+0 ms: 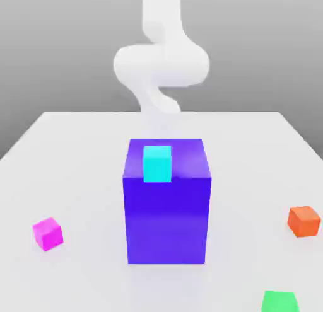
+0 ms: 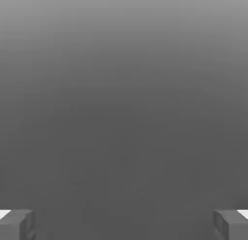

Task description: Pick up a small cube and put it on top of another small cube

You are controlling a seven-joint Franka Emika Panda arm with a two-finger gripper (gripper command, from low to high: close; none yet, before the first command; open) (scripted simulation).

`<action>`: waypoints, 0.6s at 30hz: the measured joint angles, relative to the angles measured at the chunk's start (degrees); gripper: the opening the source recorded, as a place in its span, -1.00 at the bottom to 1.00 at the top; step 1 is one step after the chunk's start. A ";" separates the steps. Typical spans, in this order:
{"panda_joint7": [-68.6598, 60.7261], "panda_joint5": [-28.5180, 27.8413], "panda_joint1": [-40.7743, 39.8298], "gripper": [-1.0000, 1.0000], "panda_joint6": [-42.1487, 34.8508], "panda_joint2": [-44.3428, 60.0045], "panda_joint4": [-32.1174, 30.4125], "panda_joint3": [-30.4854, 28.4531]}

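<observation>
Magenta cube (image 1: 48, 234) lies on table (image 1: 76, 153), unheld; pincer (image 2: 124, 224) spread apart.

One small cube (image 1: 157, 164) sits atop the big block (image 1: 166, 219), others scattered around

The exterior view stands at the near edge of the white table (image 1: 76, 153), a little above it and looking slightly down across it toward the white arm (image 1: 161, 65) at the far side. The big blue block (image 1: 167, 203) sits close and central before it. The hand view rides on the arm's hand, looking out past its two fingertips (image 2: 17, 224) (set wide apart) at plain grey. I can spot nothing both views share.
</observation>
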 joint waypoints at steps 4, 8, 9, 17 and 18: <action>-0.14 1.85 -1.71 0.00 4.77 8.68 -3.73 -4.41; -0.37 3.75 -3.57 0.00 9.34 17.03 -7.32 -8.43; -0.44 4.25 -4.10 0.00 10.48 19.12 -8.21 -9.36; -0.66 7.73 -9.15 0.00 19.62 35.76 -15.36 -16.13; -0.58 8.00 -10.66 0.00 20.77 37.82 -16.26 -16.83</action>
